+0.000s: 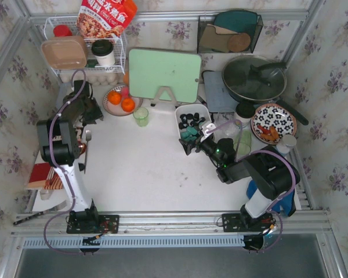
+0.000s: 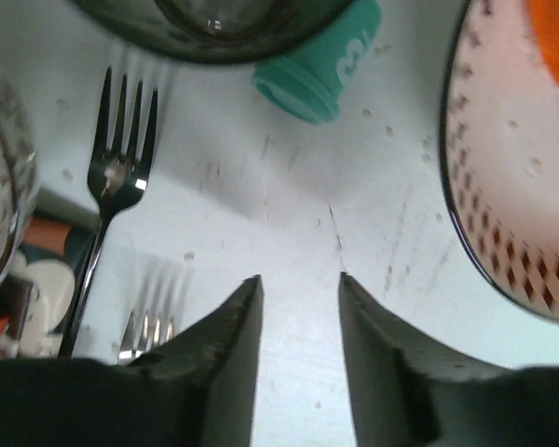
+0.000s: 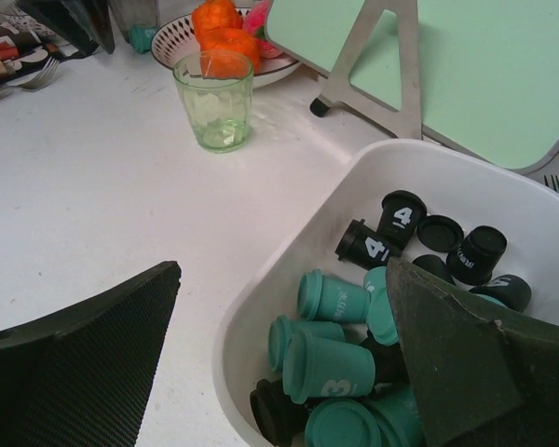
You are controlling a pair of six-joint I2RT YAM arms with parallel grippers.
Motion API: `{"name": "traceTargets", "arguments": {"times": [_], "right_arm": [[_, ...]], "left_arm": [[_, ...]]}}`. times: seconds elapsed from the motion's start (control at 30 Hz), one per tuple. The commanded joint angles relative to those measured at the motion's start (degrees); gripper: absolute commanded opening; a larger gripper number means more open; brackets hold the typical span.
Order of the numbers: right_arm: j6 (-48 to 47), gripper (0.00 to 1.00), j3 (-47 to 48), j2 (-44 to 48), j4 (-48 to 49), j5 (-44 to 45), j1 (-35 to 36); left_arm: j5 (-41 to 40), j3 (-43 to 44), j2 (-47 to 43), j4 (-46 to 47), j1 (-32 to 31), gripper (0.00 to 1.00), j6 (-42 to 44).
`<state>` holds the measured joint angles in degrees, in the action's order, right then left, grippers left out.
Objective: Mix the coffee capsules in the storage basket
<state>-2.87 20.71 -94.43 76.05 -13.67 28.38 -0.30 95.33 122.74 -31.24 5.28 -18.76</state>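
**A:** Which hand is nearer the job?

**B:** My right hand (image 3: 284, 270). It is spread wide and grips nothing. It straddles the near-left wall of the storage basket (image 3: 261, 307), with one finger outside over the bare surface (image 3: 93, 205) and the other inside, above the coffee capsules (image 3: 331, 365). I cannot tell whether that inner finger touches them.

**A:** And the other one?

**B:** My left hand (image 2: 300, 277) is well apart, across the surface beside a fork (image 2: 121, 177) and the plate of oranges (image 1: 120, 101). Its fingers stand narrow, with a slim gap and nothing in it. I judge it too far off to help.

**A:** How do the capsules lie?

**B:** Hardly mixed, I'd say. The teal ones bunch at the end of the basket nearest my right hand. The black ones (image 3: 401, 214) sit at the far end, toward the green board (image 3: 484, 65). The basket's long axis runs away from my arm's base, so the two colours are split along it.

**A:** So what does the next move turn on?

**B:** That axis. I reckon the inner finger should go forward along it and push teal in among black, rather than across the short way.

**A:** Any risk?

**B:** The outer finger is just beside the wall. If it catches there, I'd likely shove the whole basket instead of stirring what is in it.
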Motion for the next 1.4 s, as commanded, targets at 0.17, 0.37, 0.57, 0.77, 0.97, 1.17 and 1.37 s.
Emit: {"name": "traceTargets", "arguments": {"times": [0.17, 0.37, 0.57, 0.77, 0.97, 1.17, 1.37], "right_arm": [[1.14, 1.0, 0.39, -0.85, 2.76, -1.39, 0.03], [0.93, 1.0, 0.53, -1.08, 2.79, -1.67, 0.01], [0.55, 1.0, 0.59, -1.62, 2.74, -1.77, -0.02], [0.32, 1.0, 1.02, -2.28, 2.7, -2.41, -0.07], [0.03, 1.0, 0.91, -2.18, 2.71, -3.46, -0.04], [-0.05, 1.0, 1.39, -2.62, 2.26, -4.88, -0.12], [-0.1, 1.0, 1.4, -2.44, 2.35, -6.31, -0.16]], "left_arm": [[5.8, -17.59, -14.0, 27.99, -0.16, 0.58, 7.74], [-1.79, -22.59, -15.78, 37.39, -0.33, 0.66, 13.73], [-7.3, -19.16, -10.42, 39.24, -0.48, 0.66, 19.66], [-7.29, -10.35, -3.87, 30.48, -0.76, 0.66, 18.23], [-7.79, -4.36, 2.26, 26.23, -0.84, 0.66, 17.29], [-11.14, 0.32, 4.89, 21.87, -1.01, 0.66, 16.86], [-5.17, 9.13, 9.99, 12.21, -0.65, 0.57, 18.81]]}}
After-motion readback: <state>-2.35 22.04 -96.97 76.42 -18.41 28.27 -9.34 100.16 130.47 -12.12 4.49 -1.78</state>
